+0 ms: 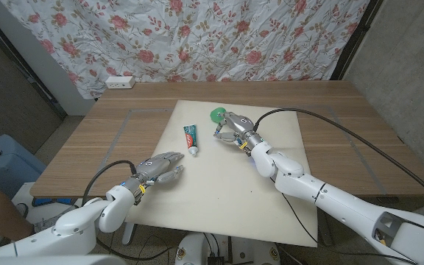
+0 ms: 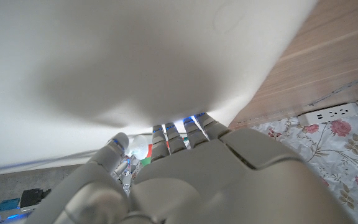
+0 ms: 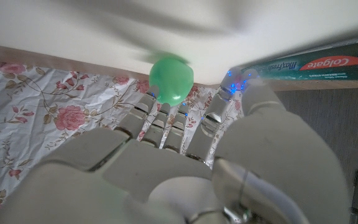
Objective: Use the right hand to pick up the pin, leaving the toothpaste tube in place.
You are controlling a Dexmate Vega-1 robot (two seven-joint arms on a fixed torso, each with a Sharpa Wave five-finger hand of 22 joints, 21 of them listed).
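**A:** Head view first: what is the right hand [image 1: 230, 131] doing?

**B:** It reaches over the white mat [image 1: 219, 199], fingers spread and curved down around the green pin [image 1: 217, 115], whose round head shows just past the fingertips. Whether they have hold of it I cannot tell; the pin looks to sit at the fingertips near the mat's far edge.

**A:** Does the right wrist view settle it?

**B:** No. The pin [image 3: 171, 78] shows as a green ball just beyond the fingertips [image 3: 160, 112], blurred, with contact unclear.

**A:** What lies close by?

**B:** The toothpaste tube [image 1: 191, 138] lies on the mat just beside the hand, on the robot's left of it, cap toward the robot. In the right wrist view the tube [image 3: 303, 65] reads "Colgate" and "MaxFresh".

**A:** And the left hand [image 1: 160, 168]?

**B:** Near the mat's left edge, just short of the tube's cap, fingers nearly straight and holding nothing.

**A:** Further out?

**B:** A white power strip [image 1: 119, 82] sits at the wooden table [image 1: 101, 132] far corner, before a floral curtain [image 1: 197, 37].
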